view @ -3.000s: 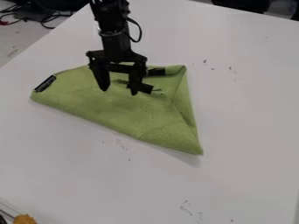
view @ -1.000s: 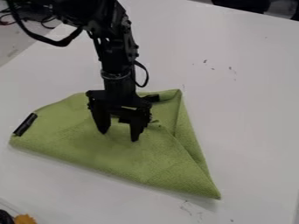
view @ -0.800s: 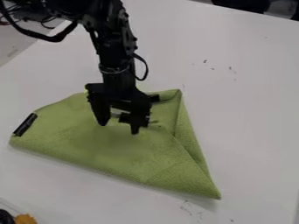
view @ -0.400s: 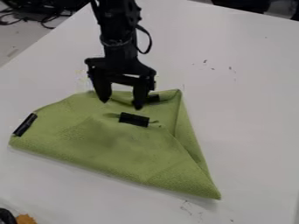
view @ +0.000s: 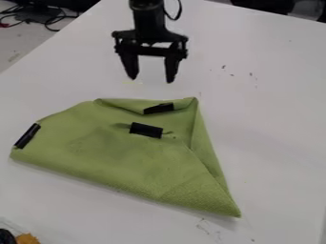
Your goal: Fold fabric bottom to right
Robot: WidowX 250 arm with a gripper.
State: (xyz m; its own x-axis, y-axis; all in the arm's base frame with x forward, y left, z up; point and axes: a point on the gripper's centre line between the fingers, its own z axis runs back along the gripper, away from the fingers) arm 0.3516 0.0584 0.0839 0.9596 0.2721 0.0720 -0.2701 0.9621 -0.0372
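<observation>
My gripper [view: 151, 80] hangs at the upper middle of the view, above the table just beyond the cloth's far edge. Its two fingers stand apart, with nothing between them. The green fabric [view: 115, 152] lies folded on the table, with a long edge running from the left down to a pointed corner at lower right. A folded flap lies along its right side. Black patches mark it: one near the centre [view: 146, 130], one by the far edge [view: 158, 108] and one at the left corner [view: 27, 136].
The white table [view: 267, 124] spreads around the cloth and bears small dark marks. An orange item [view: 26, 238] and a dark one are at the bottom left corner. Cables [view: 54, 21] lie beyond the table's upper left edge.
Between the first two frames the fabric shifted toward the near side of the table. Since then my gripper has risen off it and moved back toward the top, and the fabric has stayed put.
</observation>
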